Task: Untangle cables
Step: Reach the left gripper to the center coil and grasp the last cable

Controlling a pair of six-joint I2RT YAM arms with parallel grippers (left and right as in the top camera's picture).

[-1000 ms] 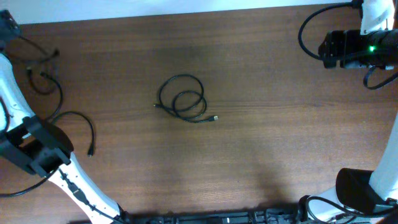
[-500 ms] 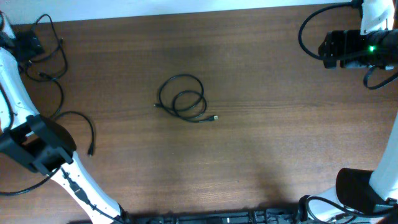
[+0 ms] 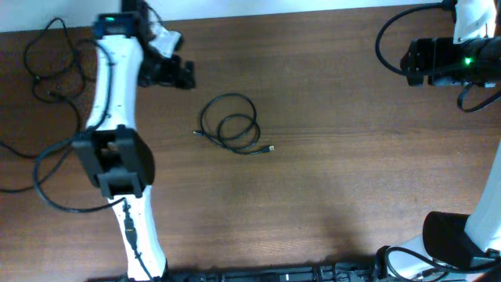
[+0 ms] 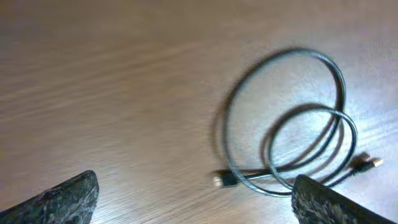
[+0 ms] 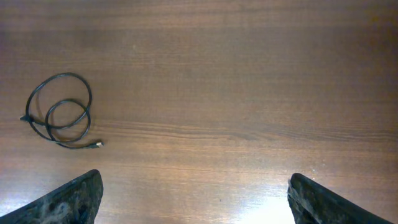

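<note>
Left tool [image 4: 196, 200] and right tool [image 5: 194, 200] both spread apart above brown wooden table [image 3: 352, 172], coiled cable [image 4: 341, 114].

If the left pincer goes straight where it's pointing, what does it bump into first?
Probably the coiled black cable, which lies just ahead of the open left pincer. Depth is unclear, so it might touch the wooden table first.

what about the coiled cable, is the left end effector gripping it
No, in the left wrist view the coiled cable lies free on the table and the left end effector is open and empty.
</note>
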